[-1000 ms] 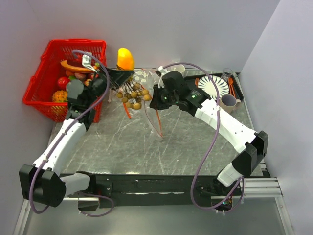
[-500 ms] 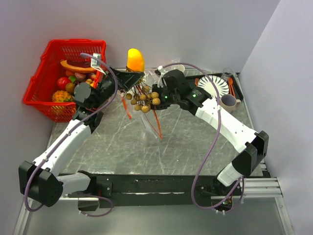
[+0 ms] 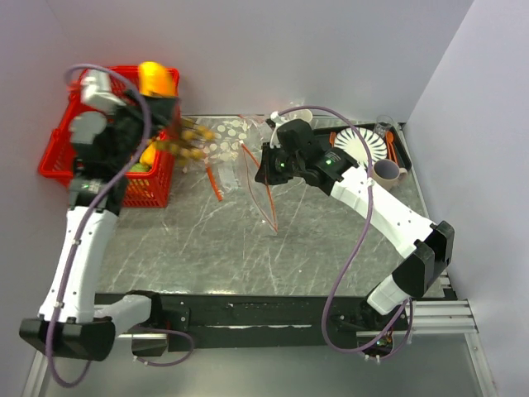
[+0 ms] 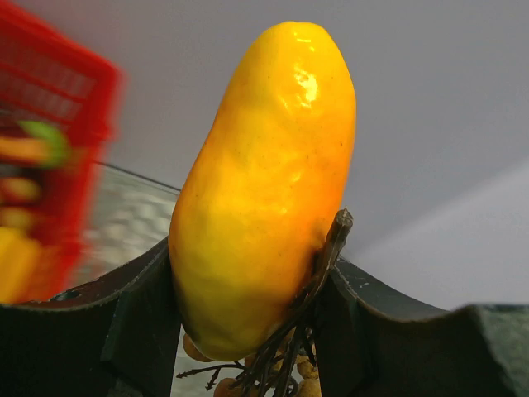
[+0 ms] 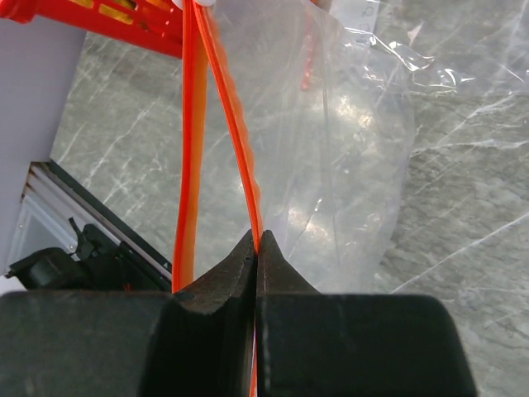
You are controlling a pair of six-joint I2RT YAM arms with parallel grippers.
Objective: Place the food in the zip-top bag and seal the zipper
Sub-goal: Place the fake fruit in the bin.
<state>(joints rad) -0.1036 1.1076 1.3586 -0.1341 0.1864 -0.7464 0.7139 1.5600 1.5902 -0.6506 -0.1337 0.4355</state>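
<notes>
My left gripper [image 3: 159,93] is raised above the red basket and shut on a yellow-orange mango [image 4: 264,182]. The dark stem of a bunch of small brown fruit [image 3: 188,141] is pinched beside the mango, and the bunch hangs blurred below it. My right gripper [image 3: 266,163] is shut on the zipper [image 5: 248,190], the orange-red strip at the mouth of the zip-top bag [image 5: 347,141]. The clear bag [image 3: 258,184] hangs from it with its mouth spread, the second strip [image 5: 186,165] standing apart from the first. The mango and bunch are well left of the bag.
The red basket [image 3: 62,157] with several fruits stands at the back left. A clear bag printed with white dots [image 3: 227,136] lies behind the zip-top bag. A striped plate [image 3: 364,145], a mug [image 3: 386,174] and a glass [image 3: 383,126] stand at the back right.
My left arm has swung up and to the left, away from the bag mouth and over the basket, carrying the mango and the fruit bunch. My right gripper has kept hold of the zipper, almost still.
</notes>
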